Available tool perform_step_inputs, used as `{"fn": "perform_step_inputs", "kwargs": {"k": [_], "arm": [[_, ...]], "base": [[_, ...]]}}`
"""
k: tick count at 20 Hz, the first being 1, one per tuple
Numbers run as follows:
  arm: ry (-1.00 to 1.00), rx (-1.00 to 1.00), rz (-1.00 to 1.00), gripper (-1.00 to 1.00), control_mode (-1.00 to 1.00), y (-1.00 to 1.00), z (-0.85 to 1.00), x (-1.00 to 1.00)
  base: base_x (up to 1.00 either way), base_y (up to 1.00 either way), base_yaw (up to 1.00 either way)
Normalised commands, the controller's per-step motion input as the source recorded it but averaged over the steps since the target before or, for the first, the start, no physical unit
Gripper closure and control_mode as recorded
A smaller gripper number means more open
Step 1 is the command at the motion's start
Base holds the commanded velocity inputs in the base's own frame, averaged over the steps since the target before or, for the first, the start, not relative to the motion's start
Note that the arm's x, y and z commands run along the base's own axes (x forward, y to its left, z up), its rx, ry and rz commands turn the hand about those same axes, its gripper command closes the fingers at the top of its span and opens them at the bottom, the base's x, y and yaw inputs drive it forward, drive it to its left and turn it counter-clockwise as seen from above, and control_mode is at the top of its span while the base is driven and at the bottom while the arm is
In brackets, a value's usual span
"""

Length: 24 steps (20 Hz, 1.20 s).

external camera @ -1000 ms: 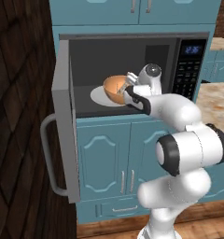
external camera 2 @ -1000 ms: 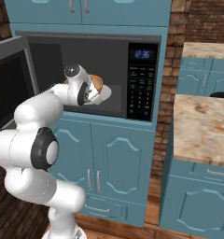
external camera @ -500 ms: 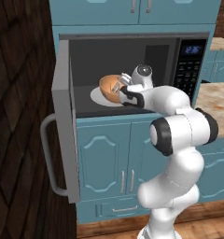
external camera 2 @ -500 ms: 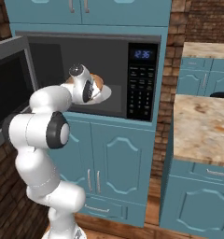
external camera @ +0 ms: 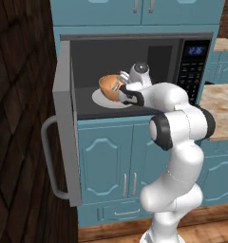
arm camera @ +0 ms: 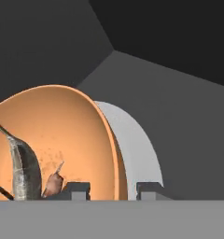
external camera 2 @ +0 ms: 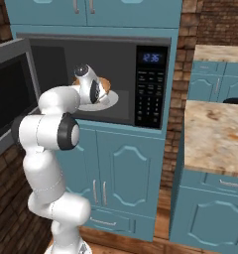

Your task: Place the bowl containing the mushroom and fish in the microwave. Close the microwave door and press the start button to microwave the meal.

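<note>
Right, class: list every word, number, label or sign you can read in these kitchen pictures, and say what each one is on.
Blue display at the top of the microwave's keypad panel: lit digits, perhaps "12:36", too blurred to be sure.
Keypad buttons on that panel: small pale marks, too small to read.
Microwave door, bowl, cabinets and counter: no writing to be seen.

Fish tail end cut off at hand view's lower edge, beside the fingertips. Bowl left side cropped. In right base view, wrist hides most of bowl; grip contact unclear.
</note>
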Motion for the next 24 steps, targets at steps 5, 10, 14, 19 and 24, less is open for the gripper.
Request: {"fn": "perform_step_inputs", "kwargs": {"k": [5,10,14,19,24], "arm": [[0.0,-0.02,-0.01,-1.0,-1.0,0.01,0.27,-0.42],[-0.01,0.0,0.0,-1.0,-1.0,0.0,0.12,-0.88],[-0.12,0.0,0.02,-1.0,-1.0,-0.05,0.37,-1.0],[-0.03,-0.09,0.22,-1.0,-1.0,-0.09,0.26,-1.0],[0.0,-0.36,0.41,-1.0,-1.0,-0.01,0.39,-1.0]], "base": [[0.0,0.0,0.0],[0.0,0.0,0.0],[0.0,0.0,0.0],[0.0,0.0,0.0],[0.0,0.0,0.0]]}}
